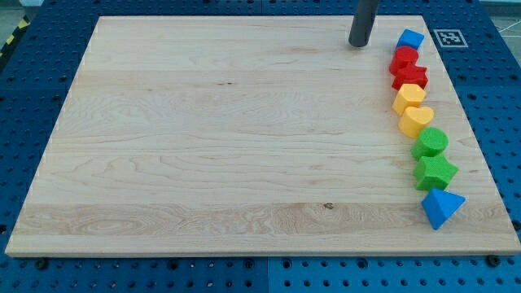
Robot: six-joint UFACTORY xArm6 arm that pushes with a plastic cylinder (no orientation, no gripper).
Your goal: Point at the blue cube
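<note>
The blue cube (411, 38) sits at the view's top right of the wooden board (228, 138), at the head of a column of blocks. My tip (358, 45) is the lower end of a dark rod and rests on the board just to the left of the blue cube, a short gap apart from it. Below the cube, in a line down the right side, lie a red block (403, 59), a red star (410, 77), a yellow block (409, 96), a yellow heart (416, 120), a green block (430, 142), a green star (435, 172) and a blue triangular block (441, 207).
The board lies on a blue perforated table (32, 89). A black-and-white marker tag (448, 37) sits just off the board's top right corner. The board's right edge runs close beside the column of blocks.
</note>
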